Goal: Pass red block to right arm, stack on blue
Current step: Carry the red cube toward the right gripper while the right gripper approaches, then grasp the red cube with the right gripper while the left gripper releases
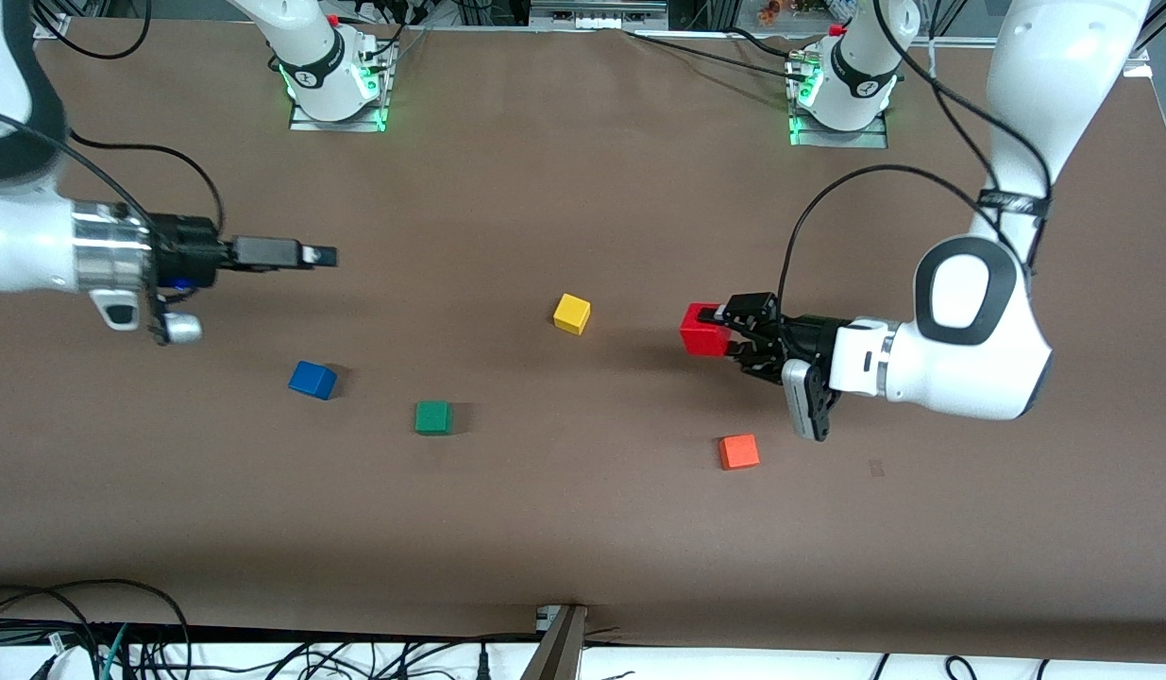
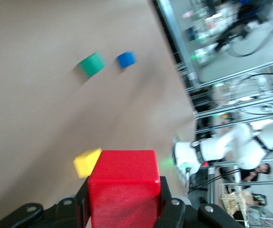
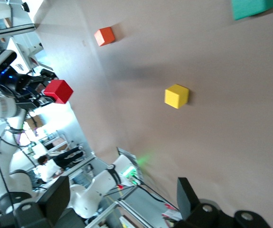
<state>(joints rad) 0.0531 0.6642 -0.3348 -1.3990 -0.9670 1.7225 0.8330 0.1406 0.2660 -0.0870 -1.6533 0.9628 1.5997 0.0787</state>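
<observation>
The red block (image 1: pixel 703 331) is held in my left gripper (image 1: pixel 724 332), which is shut on it and holds it level above the table, pointing toward the right arm's end. In the left wrist view the red block (image 2: pixel 122 175) fills the space between the black fingers (image 2: pixel 167 209). It also shows in the right wrist view (image 3: pixel 58 91). The blue cube (image 1: pixel 312 380) lies on the table toward the right arm's end, also seen in the left wrist view (image 2: pixel 126 59). My right gripper (image 1: pixel 318 255) is open and empty, held level high over the table, its fingers (image 3: pixel 55 197) wide apart.
A yellow cube (image 1: pixel 572 313) lies mid-table between the two grippers. A green cube (image 1: pixel 432 416) lies beside the blue cube, nearer the front camera. An orange cube (image 1: pixel 738 451) lies nearer the camera than the left gripper. The brown table (image 1: pixel 583 529) ends at cables.
</observation>
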